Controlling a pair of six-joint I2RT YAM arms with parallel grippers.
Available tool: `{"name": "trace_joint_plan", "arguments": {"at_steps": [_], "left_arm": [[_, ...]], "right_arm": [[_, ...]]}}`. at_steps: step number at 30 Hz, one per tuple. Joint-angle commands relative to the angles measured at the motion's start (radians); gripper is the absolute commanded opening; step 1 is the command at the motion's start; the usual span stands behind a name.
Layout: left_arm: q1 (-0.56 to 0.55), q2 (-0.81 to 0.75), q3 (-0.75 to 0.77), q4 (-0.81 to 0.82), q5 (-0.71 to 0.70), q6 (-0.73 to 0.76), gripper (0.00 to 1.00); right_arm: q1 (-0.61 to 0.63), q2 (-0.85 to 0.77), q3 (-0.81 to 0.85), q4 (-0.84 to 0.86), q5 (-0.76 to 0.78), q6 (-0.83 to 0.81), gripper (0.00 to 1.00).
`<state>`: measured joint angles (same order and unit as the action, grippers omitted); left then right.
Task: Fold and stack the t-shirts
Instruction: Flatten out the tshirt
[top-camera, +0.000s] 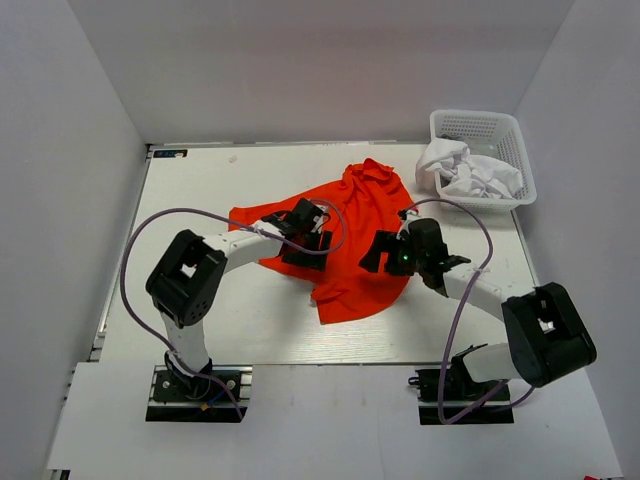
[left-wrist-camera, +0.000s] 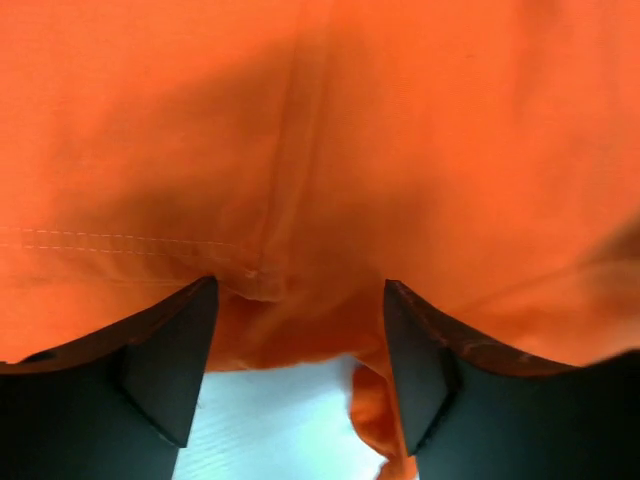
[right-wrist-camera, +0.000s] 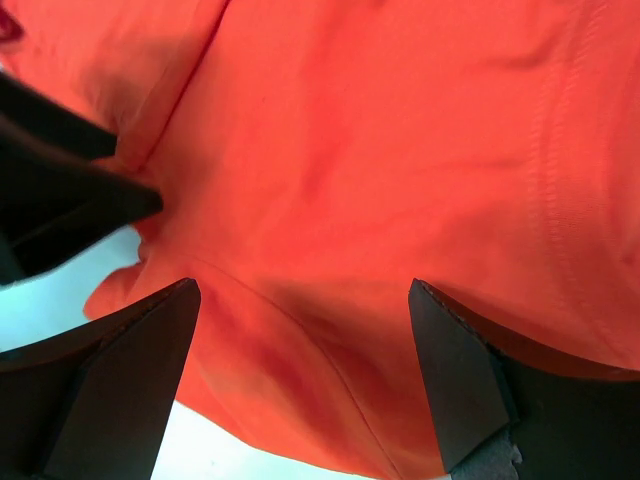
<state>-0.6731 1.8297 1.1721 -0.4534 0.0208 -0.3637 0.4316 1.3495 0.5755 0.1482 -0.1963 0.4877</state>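
You have the orange shirt (top-camera: 355, 215) crumpled mid-table, long axis running far to near. The left gripper (left-wrist-camera: 300, 335) is closing over it, left of its middle. The right gripper (right-wrist-camera: 300, 335) is released over its right side, equally near.

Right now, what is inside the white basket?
Crumpled white t-shirts lie in the basket, one part hanging over its left rim. How many, and the floor beneath them, cannot be seen.

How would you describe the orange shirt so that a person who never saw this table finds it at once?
On the white table, near its middle, lies a bright orange-red cloth t-shirt, spread out but wrinkled. It is the only coloured cloth: the other t-shirts are white and piled in the white plastic lattice basket at the far right corner.
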Motion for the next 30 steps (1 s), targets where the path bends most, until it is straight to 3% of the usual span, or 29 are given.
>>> {"name": "trace_joint_plan", "arguments": {"at_steps": [1, 5, 11, 17, 24, 30], "left_arm": [[-0.011, -0.006, 0.05, -0.024, -0.114, -0.018, 0.74], [-0.011, 0.016, 0.07, -0.001, -0.127, -0.037, 0.55], [-0.011, 0.007, 0.09, -0.01, -0.189, -0.057, 0.0], [0.009, -0.043, 0.08, 0.019, -0.177, -0.035, 0.0], [0.018, -0.109, 0.092, 0.077, -0.33, -0.014, 0.0], [0.119, 0.002, 0.305, 0.066, -0.447, 0.069, 0.0]], "right_arm": [[-0.001, 0.028, -0.015, 0.085, -0.087, 0.006, 0.9], [-0.001, 0.033, -0.034, 0.087, -0.075, 0.002, 0.9], [0.002, 0.048, -0.054, 0.051, -0.026, -0.005, 0.9], [-0.002, 0.053, -0.057, 0.03, 0.012, -0.017, 0.9], [-0.001, 0.042, -0.065, 0.018, 0.018, -0.029, 0.9], [0.006, 0.02, -0.063, 0.031, -0.011, -0.09, 0.9]]}}
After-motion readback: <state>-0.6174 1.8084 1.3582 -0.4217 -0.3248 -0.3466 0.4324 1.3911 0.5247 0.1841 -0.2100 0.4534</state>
